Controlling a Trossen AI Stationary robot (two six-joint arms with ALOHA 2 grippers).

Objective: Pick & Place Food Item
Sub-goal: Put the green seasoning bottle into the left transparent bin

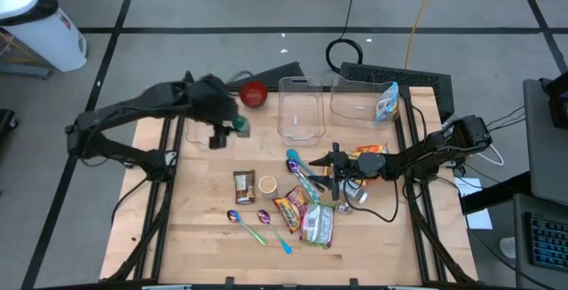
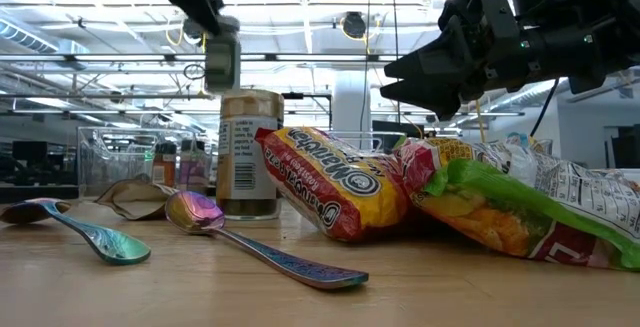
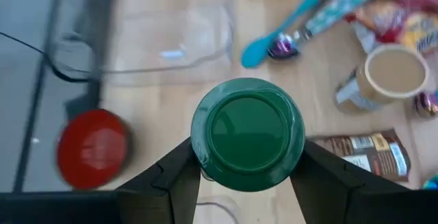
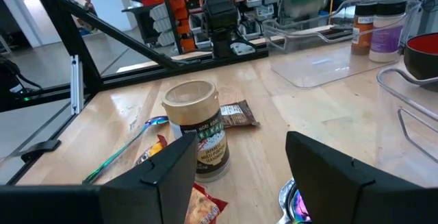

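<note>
My left gripper point(image 1: 231, 130) is shut on a small green-lidded jar point(image 3: 248, 131) and holds it in the air over the table's far left part, between the red bowl point(image 1: 254, 94) and a clear container point(image 1: 300, 108). In the low view the jar point(image 2: 222, 62) hangs high above the table. My right gripper point(image 1: 333, 170) is open and empty. It is in the air at the table's right, beside the heap of food packets point(image 1: 306, 215), and points toward a beige-lidded spice jar point(image 4: 198, 131) that stands on its base. My left gripper pinches the jar between its two fingers point(image 3: 171, 176), on two opposite sides just under the green lid point(image 3: 205, 169). The fingers come from above, pointing down. The jar is upright, lid up, lifted clear of the table.
A second clear container point(image 1: 359, 99) at the far right holds a snack bag point(image 1: 386, 104). A brown packet point(image 1: 243, 186), several spoons point(image 1: 257, 223) and noodle packets point(image 2: 335, 182) lie in the table's middle. There is bare wood at the near left point(image 1: 195, 246).
</note>
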